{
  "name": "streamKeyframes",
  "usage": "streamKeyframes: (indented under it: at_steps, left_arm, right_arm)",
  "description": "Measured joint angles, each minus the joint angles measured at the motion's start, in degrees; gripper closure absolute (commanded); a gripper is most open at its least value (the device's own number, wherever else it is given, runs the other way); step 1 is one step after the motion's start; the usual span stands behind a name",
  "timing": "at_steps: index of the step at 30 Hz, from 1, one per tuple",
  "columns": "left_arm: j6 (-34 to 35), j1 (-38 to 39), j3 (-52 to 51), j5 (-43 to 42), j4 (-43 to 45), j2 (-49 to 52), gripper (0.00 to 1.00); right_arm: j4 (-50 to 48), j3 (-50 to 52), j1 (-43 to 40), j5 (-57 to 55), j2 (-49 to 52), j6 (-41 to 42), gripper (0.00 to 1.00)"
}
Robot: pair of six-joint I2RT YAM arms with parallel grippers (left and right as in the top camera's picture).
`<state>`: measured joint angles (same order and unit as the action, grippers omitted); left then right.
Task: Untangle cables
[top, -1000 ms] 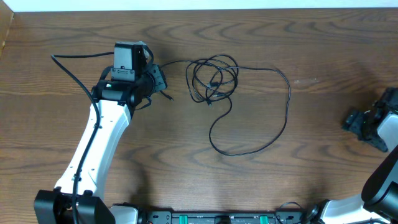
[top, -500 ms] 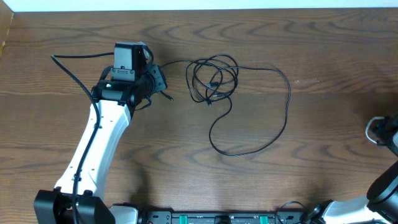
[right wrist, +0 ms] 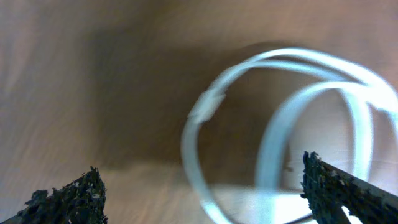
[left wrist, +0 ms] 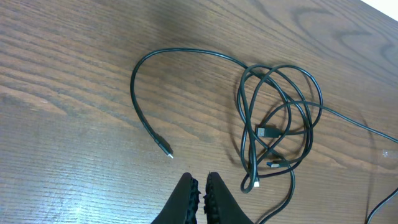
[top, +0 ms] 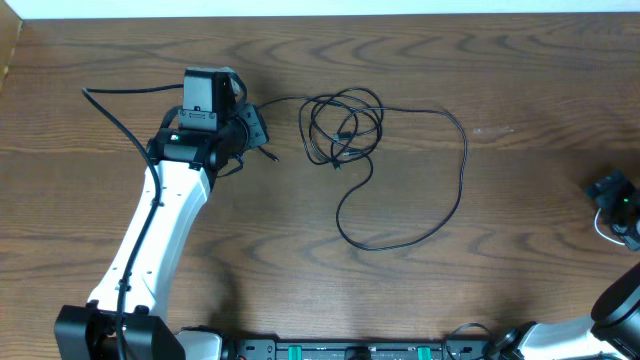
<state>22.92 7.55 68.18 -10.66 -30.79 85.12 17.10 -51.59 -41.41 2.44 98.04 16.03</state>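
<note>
The table (top: 520, 60) is mid-brown wood with darker wavy grain. The looped cable (top: 345, 125) near 12 o'clock is black, with one pale plug tip (left wrist: 255, 184). The other cable (right wrist: 273, 124), at 3 o'clock, is white and blurs bluish up close. The left arm (top: 160, 230) has a white shell and black joints. The left gripper (left wrist: 200, 190) and right gripper (right wrist: 200, 163) are both black.

The bench (top: 520, 250) is seen from overhead as dark brown wood w/ wavy grain throughout. A white strip (top: 320, 8) is seen along its far edge. In the left wrist view the grain is shown sharp; in the right wrist view it's blurred, tan-brown.
</note>
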Motion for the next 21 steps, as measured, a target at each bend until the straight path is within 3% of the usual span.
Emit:
streamKeyframes:
  at_steps: [10, 21]
  left_arm:
    - [0.0, 0.0, 0.0, 0.02, -0.02, 0.0, 0.92]
    - [0.0, 0.0, 0.0, 0.02, 0.0, 0.0, 0.92]
  right_arm:
    - [3.8, -0.7, 6.47, 6.34, 0.0, -7.17, 0.01]
    - [17.03, -9.75, 8.22, -1.64, 0.0, -9.64, 0.01]
